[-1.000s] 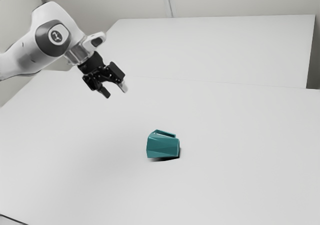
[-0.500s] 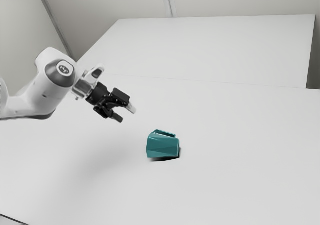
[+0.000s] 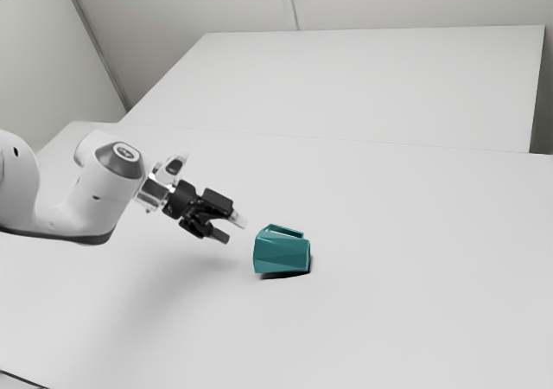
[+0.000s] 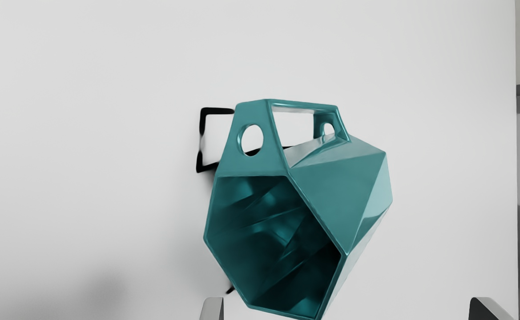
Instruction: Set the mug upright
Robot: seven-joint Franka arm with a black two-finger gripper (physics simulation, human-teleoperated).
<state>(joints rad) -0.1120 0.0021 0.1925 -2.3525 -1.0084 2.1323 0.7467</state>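
While the gripper (image 3: 235,230) stands near the teal mug (image 3: 282,255), its 2 fingers are spread apart; the mug lies on its side on the white table (image 3: 406,320), 1 open mouth facing the gripper.

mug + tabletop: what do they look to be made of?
Mug: glossy, likely glazed ceramic or hard plastic; bright glints run along its facet edges and handle. The look doesn't settle which.

Tabletop: smooth, matte off-white, perhaps laminate or painted board; it shows no grain and no mirrored image of the mug. Core material can't be told.
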